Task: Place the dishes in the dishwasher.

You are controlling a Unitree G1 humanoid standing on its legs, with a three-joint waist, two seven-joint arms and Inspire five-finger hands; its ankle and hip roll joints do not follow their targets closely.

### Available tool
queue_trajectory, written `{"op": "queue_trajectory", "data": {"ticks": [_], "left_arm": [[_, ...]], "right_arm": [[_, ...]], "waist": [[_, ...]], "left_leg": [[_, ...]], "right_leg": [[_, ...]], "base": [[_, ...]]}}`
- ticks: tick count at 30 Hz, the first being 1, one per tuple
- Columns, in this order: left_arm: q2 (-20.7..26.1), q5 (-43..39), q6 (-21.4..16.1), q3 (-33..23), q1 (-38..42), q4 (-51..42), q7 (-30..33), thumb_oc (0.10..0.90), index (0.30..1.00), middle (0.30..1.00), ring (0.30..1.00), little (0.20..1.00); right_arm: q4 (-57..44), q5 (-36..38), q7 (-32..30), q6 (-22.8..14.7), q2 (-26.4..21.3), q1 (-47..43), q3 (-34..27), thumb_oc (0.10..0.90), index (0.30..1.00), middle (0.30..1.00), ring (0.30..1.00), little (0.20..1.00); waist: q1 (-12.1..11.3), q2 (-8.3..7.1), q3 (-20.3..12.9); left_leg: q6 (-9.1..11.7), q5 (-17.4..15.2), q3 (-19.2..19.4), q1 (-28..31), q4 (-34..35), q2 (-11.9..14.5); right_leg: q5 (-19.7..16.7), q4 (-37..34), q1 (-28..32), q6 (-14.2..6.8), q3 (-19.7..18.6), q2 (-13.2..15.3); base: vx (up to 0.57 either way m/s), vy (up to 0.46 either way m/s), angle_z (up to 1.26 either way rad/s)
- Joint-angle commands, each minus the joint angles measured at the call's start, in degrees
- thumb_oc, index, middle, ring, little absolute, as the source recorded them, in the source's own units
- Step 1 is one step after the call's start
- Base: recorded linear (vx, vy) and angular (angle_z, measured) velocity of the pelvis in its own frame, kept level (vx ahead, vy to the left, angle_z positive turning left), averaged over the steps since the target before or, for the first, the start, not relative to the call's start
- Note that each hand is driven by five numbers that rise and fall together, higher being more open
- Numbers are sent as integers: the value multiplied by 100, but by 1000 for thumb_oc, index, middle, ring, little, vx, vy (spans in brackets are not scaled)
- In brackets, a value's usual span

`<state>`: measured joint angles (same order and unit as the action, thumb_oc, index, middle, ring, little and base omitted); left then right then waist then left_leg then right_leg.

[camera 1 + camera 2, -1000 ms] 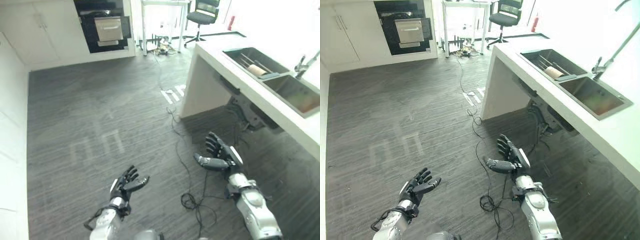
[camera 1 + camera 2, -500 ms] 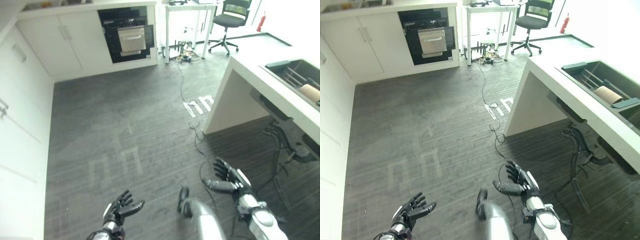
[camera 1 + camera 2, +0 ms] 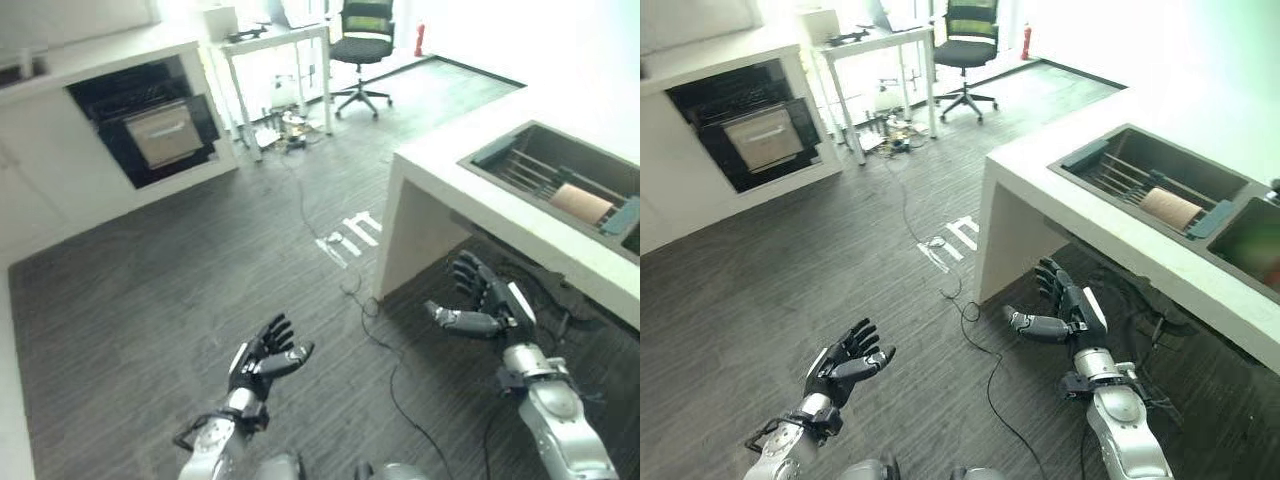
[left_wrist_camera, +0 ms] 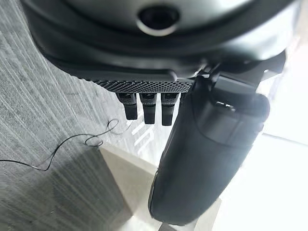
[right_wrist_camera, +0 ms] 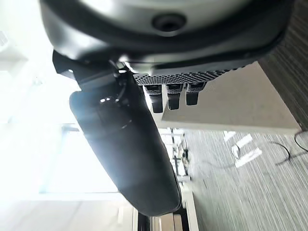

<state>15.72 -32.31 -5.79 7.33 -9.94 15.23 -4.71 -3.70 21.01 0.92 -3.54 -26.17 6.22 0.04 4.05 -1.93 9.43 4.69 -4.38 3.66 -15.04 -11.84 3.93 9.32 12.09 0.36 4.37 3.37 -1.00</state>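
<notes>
My left hand (image 3: 262, 360) hangs open over the dark floor at lower left, fingers spread and empty; its fingers (image 4: 143, 106) show straight in the left wrist view. My right hand (image 3: 488, 305) is open too, palm turned inward, just in front of the white counter's (image 3: 450, 165) underside. Its thumb (image 5: 125, 149) stands clear of any object. A sink (image 3: 1150, 172) set in the counter holds a rack with a tan rounded dish (image 3: 1169, 208). Far off at the back left, the dark dishwasher (image 3: 150, 125) stands open in the white cabinets, a steel front showing.
A white desk (image 3: 270, 40) and a black office chair (image 3: 362, 25) stand at the back. White markings (image 3: 350, 230) lie on the floor beside the counter's end panel (image 3: 415, 245). A second basin (image 3: 1248, 240) adjoins the sink at the far right.
The whole picture has shifted, so the camera moved: the counter and sink now sit closer on the right. Both hands stay open and empty before me.
</notes>
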Motion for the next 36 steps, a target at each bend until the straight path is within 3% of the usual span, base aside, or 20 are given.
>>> {"op": "queue_trajectory", "data": {"ticks": [1, 4, 9, 12, 16, 18, 19, 21, 22, 23, 25, 27, 29, 30, 34, 36], "left_arm": [[331, 482, -1124, -182, 21, -947, -58, 800, 900, 900, 900, 900], [448, 750, -1546, -183, 252, -1238, 245, 800, 900, 900, 900, 900], [581, 875, -1716, -169, 715, -1501, 519, 800, 900, 900, 900, 900], [641, 1067, -1748, -90, 874, -1656, 526, 800, 900, 900, 900, 900], [752, 1199, -1786, -69, 790, -1977, 406, 800, 900, 900, 900, 900], [814, 1192, -1786, -99, 751, -2133, 386, 800, 900, 900, 900, 900], [869, 1241, -1805, -157, 720, -2247, 418, 800, 900, 900, 900, 900], [975, 1359, -1790, -281, 741, -2403, 646, 800, 900, 900, 900, 900], [1059, 1304, -1680, -391, 805, -2481, 726, 800, 900, 900, 900, 900], [1120, 1223, -1574, -467, 837, -2485, 692, 800, 900, 900, 900, 900], [1158, 1239, -1580, -444, 846, -2453, 685, 800, 900, 900, 900, 900], [1139, 1299, -1628, -476, 833, -2550, 733, 800, 900, 900, 900, 900], [1138, 1248, -1737, -518, 816, -2669, 736, 800, 900, 900, 900, 900], [1101, 1294, -1832, -485, 843, -2751, 857, 800, 900, 900, 900, 900], [1055, 954, -1862, -501, 873, -2748, 1053, 800, 900, 900, 900, 900], [986, 780, -1935, -531, 839, -2818, 1026, 800, 900, 900, 900, 900]], "right_arm": [[-936, 260, -55, -789, -193, -340, -347, 800, 900, 900, 900, 900], [-1100, 431, -214, -909, -154, -485, -251, 800, 900, 900, 900, 900], [-1352, 430, -395, -1134, -37, -305, -279, 800, 900, 900, 900, 900], [-1412, 372, -508, -1228, 78, -221, -345, 800, 900, 900, 900, 900], [-1568, 363, -523, -1283, 301, 0, -415, 800, 900, 900, 900, 900], [-1614, 317, -447, -1348, 401, 60, -348, 800, 900, 900, 900, 900], [-1649, 317, -358, -1343, 436, 54, -285, 800, 900, 900, 900, 900], [-1603, 245, -163, -1365, 429, -72, -123, 800, 900, 900, 900, 900], [-1561, 335, -126, -1348, 339, -161, -48, 800, 900, 900, 900, 900], [-1515, 485, -111, -1364, 249, -210, -48, 800, 900, 900, 900, 900], [-1488, 595, -48, -1412, 203, -237, -76, 800, 900, 900, 900, 900], [-1552, 657, 60, -1412, 232, -257, -127, 800, 900, 900, 900, 900], [-1689, 662, 87, -1421, 258, -235, -156, 800, 900, 900, 900, 900], [-1733, 600, 85, -1384, 245, -326, -117, 800, 900, 900, 900, 900], [-1686, 556, -122, -1206, 9, -525, -56, 800, 900, 900, 900, 900], [-1678, 646, -29, -1207, -90, -513, -135, 800, 900, 900, 900, 900]], "waist": [[-489, 249, -99], [-553, 177, -82], [-321, 134, -233], [-198, 96, -289], [-55, 126, -315], [-47, 159, -277], [-85, 178, -233], [-187, 193, -135], [-243, 177, -73], [-216, 37, -1], [-92, -79, 49], [-7, -102, 66], [72, -126, 64], [43, -160, -15], [115, -178, -154], [125, -133, -231]], "left_leg": [[50, 411, -575, -302, -535, -374], [-110, 206, -616, -168, -535, -509], [-328, -101, -376, 192, -535, -522], [-408, -206, -394, 346, -535, -585], [-509, -340, -356, 543, -535, -555], [-575, -423, -289, 633, -535, -507], [-595, -480, -156, 688, -535, -424], [-563, -572, 141, 823, -535, -256], [-467, -648, 289, 944, -535, -133], [-375, -811, 421, 1122, -535, -144], [-277, -1037, 473, 1342, -535, -118], [-230, -1183, 512, 1503, -535, -32], [-240, -1310, 475, 1614, -535, -1], [-199, -1349, 483, 1703, -535, 52], [-22, -1307, 574, 2072, -535, 343], [109, -848, 688, 2175, -535, 515]], "right_leg": [[112, 509, -241, -782, -523, -437], [208, 509, -125, -803, -627, -396], [262, 509, 142, -895, -657, -310], [-46, 509, 298, -975, -651, -292], [-746, 509, 449, -1165, -448, -398], [-993, 1002, 196, -1310, -151, -398], [-1065, 1372, -10, -1399, 241, -330], [-1061, 1337, -304, -1390, 977, 150], [-1114, 666, -261, -1318, 1383, 595], [-990, 509, -665, -1330, 1405, 1173], [-1254, 509, -1277, -1483, 1113, 1780], [-1480, 509, -1675, -1616, 804, 2059], [-1517, 509, -1783, -1649, 528, 1998], [-1341, 509, -1716, -1678, 592, 1959], [-1201, 509, -1650, -1620, 659, 1704], [-1083, 509, -1578, -1503, 768, 1530]], "base": [[391, 56, -144], [248, 82, -191], [196, 110, -120], [208, 90, -7], [211, 114, -22], [141, 95, -43], [115, 62, -61], [145, -52, -133], [268, -318, -232], [300, -383, -243], [310, -386, -133], [316, -366, -16], [332, -365, 33], [318, -365, 46], [289, -315, 26], [248, -246, 18]]}}
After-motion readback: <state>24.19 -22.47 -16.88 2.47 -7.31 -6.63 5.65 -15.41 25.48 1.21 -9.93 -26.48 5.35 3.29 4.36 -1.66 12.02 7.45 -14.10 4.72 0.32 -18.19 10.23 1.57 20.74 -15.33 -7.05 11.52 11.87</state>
